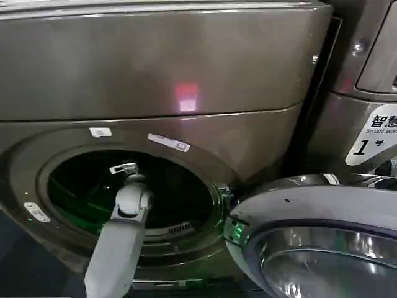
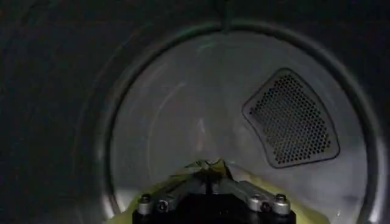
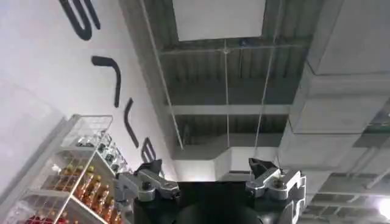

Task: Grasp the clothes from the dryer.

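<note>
Dryer (image 1: 155,74) drum, left tool (image 2: 210,173) on clothes (image 2: 159,185).

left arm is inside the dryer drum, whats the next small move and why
Probably draw the left gripper straight back out through the dryer porthole. In the left wrist view its fingertips are closed together on the yellow-green fabric low in the drum, so the grasp looks made. The open door stands off to the right, clear of the arm. The right gripper points at the ceiling, open.

Probably a shop laundry: numbered dryer (image 1: 161,93), stocked shelves (image 3: 67,182).
</note>
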### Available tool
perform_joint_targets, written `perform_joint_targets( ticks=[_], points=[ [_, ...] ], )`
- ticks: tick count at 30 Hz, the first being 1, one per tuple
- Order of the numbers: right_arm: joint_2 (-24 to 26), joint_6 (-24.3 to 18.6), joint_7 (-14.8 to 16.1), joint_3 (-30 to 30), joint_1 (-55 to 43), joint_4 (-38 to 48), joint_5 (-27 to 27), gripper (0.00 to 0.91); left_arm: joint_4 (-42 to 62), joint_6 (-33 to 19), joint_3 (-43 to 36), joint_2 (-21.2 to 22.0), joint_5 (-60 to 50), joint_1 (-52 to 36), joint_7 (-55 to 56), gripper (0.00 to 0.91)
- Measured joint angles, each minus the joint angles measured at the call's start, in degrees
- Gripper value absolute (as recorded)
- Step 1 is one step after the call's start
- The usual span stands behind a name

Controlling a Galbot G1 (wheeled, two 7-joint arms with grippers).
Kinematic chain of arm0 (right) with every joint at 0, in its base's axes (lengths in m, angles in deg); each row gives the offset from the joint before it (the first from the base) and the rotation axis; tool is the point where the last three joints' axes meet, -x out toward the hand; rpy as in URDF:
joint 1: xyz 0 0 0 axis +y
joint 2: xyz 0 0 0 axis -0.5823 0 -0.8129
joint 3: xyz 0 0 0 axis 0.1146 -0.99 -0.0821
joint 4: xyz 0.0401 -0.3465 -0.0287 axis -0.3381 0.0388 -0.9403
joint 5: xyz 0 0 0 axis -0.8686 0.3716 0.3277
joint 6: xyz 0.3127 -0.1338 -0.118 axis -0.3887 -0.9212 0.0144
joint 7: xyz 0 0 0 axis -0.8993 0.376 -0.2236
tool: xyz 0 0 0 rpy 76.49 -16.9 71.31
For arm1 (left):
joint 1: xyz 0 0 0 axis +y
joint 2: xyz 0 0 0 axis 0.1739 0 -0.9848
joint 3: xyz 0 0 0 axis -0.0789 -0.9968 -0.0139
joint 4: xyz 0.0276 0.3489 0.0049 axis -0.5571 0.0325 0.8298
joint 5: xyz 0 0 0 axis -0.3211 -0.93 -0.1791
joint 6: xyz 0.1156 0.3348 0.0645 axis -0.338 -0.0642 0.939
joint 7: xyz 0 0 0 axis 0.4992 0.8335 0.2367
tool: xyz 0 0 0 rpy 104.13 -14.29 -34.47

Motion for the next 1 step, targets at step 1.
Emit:
perform_joint_targets(
  ticks=[1],
  points=[
    [0.0, 0.2, 0.1, 0.0, 0.0, 0.0, 0.1, 0.907, -0.1, 0.2, 0.0, -0.1, 0.2, 0.1, -0.2, 0.0]
  ],
)
